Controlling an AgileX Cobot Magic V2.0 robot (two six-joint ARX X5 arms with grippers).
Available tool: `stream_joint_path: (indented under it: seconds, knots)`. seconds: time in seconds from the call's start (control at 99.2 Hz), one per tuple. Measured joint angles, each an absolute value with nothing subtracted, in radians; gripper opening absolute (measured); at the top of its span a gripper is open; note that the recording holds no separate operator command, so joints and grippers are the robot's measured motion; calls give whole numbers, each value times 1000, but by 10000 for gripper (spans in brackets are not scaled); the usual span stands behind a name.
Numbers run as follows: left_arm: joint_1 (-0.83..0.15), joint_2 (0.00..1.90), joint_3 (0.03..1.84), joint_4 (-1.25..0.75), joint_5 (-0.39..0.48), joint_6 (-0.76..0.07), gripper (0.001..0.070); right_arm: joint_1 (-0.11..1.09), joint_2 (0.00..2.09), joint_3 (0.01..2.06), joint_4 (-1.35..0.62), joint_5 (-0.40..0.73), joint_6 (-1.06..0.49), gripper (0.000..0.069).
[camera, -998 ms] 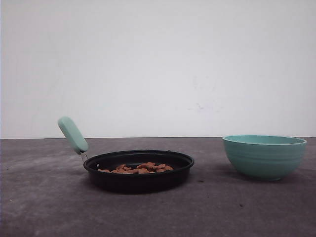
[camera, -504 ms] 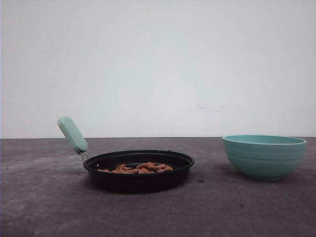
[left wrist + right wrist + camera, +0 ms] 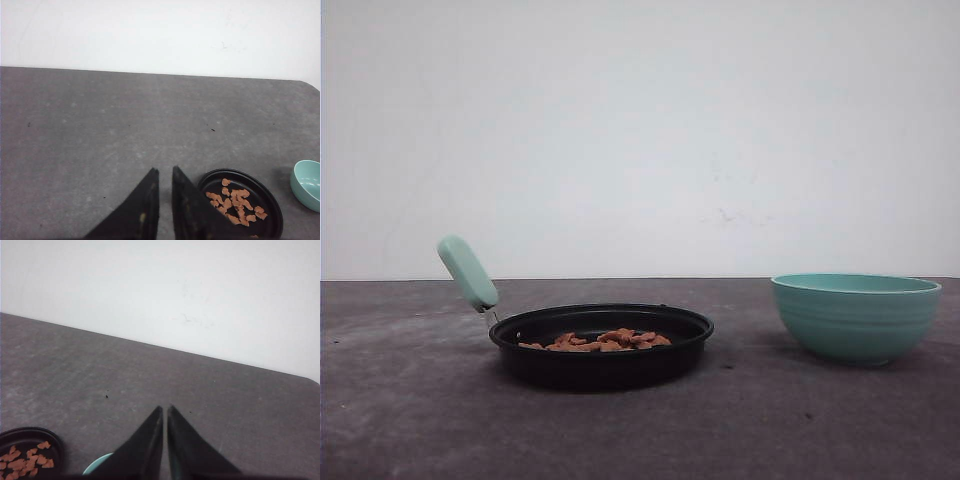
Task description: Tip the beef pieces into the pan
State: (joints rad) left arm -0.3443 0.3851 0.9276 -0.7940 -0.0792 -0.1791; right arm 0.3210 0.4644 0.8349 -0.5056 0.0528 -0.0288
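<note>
A teal bowl (image 3: 855, 316) stands on the desk (image 3: 410, 420), well apart from the pan (image 3: 601, 345) holding the beef pieces (image 3: 600, 341). The left gripper (image 3: 164, 171) and right gripper (image 3: 165, 408) are nearly closed and hold nothing. The right gripper hides most of the bowl in its wrist view.

The beef pieces (image 3: 601, 342) lie in the pan (image 3: 601, 360) on the table (image 3: 410, 420), the bowl (image 3: 855, 317) well to its right.

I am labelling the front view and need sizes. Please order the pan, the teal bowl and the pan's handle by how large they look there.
1. The pan, widest by a clear margin.
2. The teal bowl, narrower but taller; it may stand at a different distance, so true size is unsure.
3. The pan's handle, plainly smallest.
</note>
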Motion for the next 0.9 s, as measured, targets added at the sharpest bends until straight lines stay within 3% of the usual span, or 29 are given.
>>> stream_joint_path:
  seconds: [0.232,0.474,0.656,0.807,0.898]
  knots:
    - [-344,385,928,-794,-79,-179,20,321,464,835,-506,70,-30,14]
    - [-344,385,928,-794,-79,-179,20,320,400,834,-494,455,-31,14]
    - [-344,385,928,-794,-79,-179,20,295,259,752,-277,580,-31,14]
    - [-344,385,928,-794,-79,-179,20,281,180,564,3,579,-31,14]
    - [-344,385,928,-794,-79,-179,20,281,174,527,72,578,-31,14]
